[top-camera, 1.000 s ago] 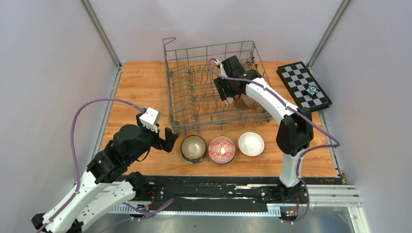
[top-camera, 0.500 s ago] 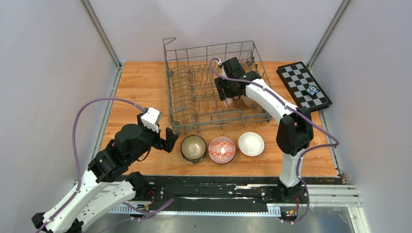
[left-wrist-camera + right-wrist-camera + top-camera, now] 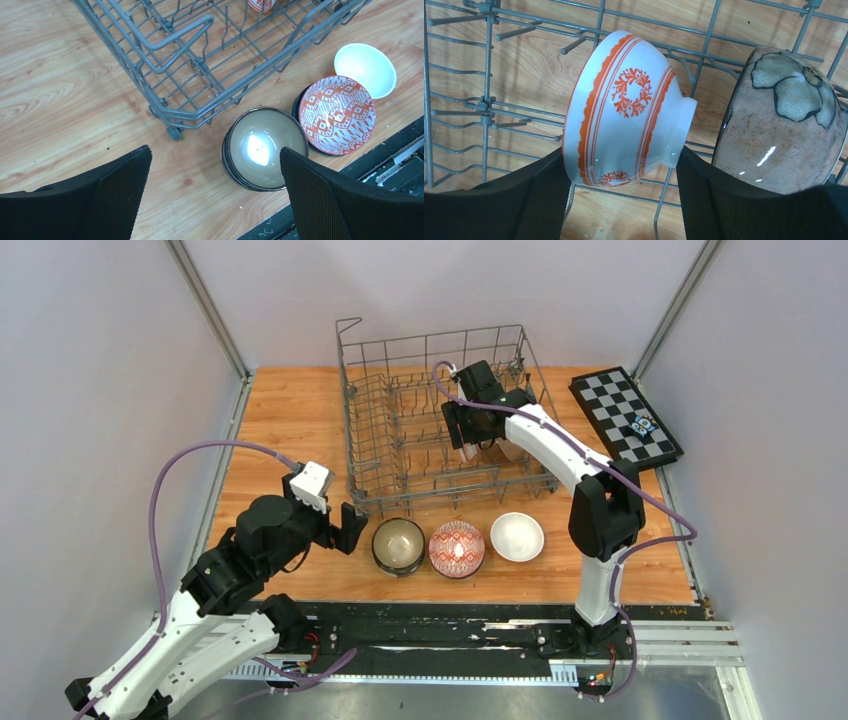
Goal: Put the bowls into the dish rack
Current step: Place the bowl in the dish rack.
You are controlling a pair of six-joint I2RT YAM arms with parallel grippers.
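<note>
- Progress: two bowls stand on edge among the tines at the right side of the dish rack point(image 3: 400, 430); three more wait on the table point(image 3: 290, 410), in a row just near of the rack's near wall. Not yet half done, by my count.
- Right gripper point(image 3: 620, 152): jaws part-spread and pinching the orange-and-white bowl point(image 3: 624, 105), one pad at its rim, the other at its foot. That bowl lies on its side inside the rack, just left of a brown flower-glazed bowl point(image 3: 784, 130) already parked there.
- Judgement: this bowl is being seated, not yet let go.
- Left gripper point(image 3: 215, 151): jaws spread wide, holding nothing, hovering over the table near the rack's near-left corner, beside the dark-rimmed beige bowl point(image 3: 265, 147).
- Row, left to right: beige bowl, red-white patterned bowl point(image 3: 337, 112), pale bowl point(image 3: 365, 67) (a dark edge shows under the patterned one; whether that is another bowl I cannot tell).
- Left to do: release the held bowl, then load the three.
- Chequered board point(image 3: 625, 415) sits far right, off-task.
</note>
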